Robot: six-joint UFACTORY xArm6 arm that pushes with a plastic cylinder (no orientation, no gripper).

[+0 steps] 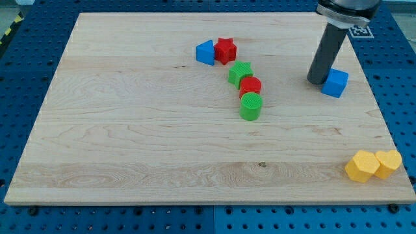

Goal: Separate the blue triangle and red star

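Observation:
The blue triangle point(205, 52) lies near the view's top centre of the wooden board point(130, 130). The red star point(225, 50) sits right against its right side, touching it. My tip point(317, 80) stands far to their right, at the left edge of a blue cube point(335, 83), touching or nearly touching it. The rod rises dark and upright from the tip to the view's top edge.
A green block point(240, 73), a red cylinder point(250, 86) and a green cylinder point(250, 106) form a chain below and right of the star. A yellow hexagon-like block point(361, 166) and a yellow heart point(388, 163) sit at the bottom right corner.

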